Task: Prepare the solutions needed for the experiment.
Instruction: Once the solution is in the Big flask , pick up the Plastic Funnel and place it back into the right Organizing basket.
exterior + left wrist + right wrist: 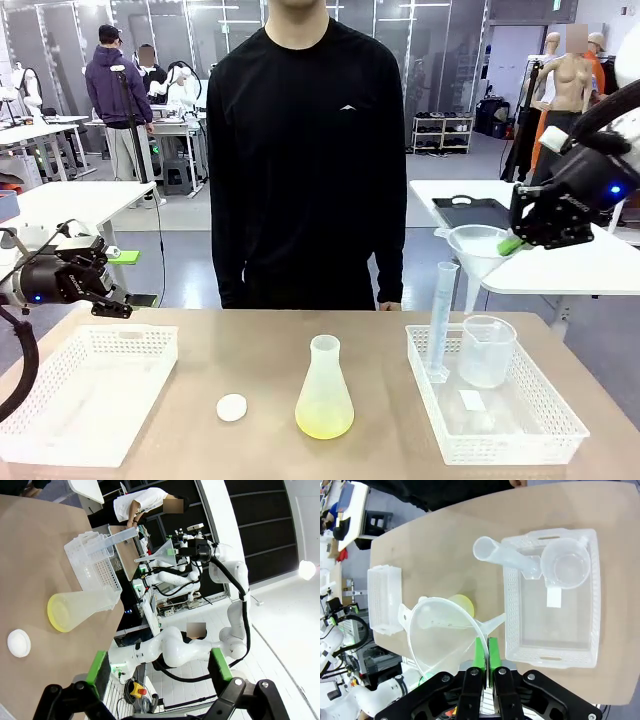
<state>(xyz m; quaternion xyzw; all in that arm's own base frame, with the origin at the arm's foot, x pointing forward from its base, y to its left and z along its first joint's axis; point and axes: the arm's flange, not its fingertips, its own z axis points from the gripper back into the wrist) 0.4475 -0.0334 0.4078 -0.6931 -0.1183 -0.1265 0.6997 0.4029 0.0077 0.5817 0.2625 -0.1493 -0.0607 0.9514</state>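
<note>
Pale yellow solutions (324,425) are lying shallow in the central flask (323,375), bare tabletop (270,350) flanking it. The right gripper (512,244) is clamping a funnel (472,243) at two o'clock; the left gripper (158,666) is hanging spread apart at nine o'clock.

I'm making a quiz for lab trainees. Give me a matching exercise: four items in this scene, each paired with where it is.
Items: 1 funnel; 2 flask; 3 graduated cylinder; 4 white cap.
Places: A upright in the right basket; B pinched by the right gripper, above the table; C lying on the table left of the flask; D mid-table, holding yellow solution.
Pairs: 1-B, 2-D, 3-A, 4-C.
</note>
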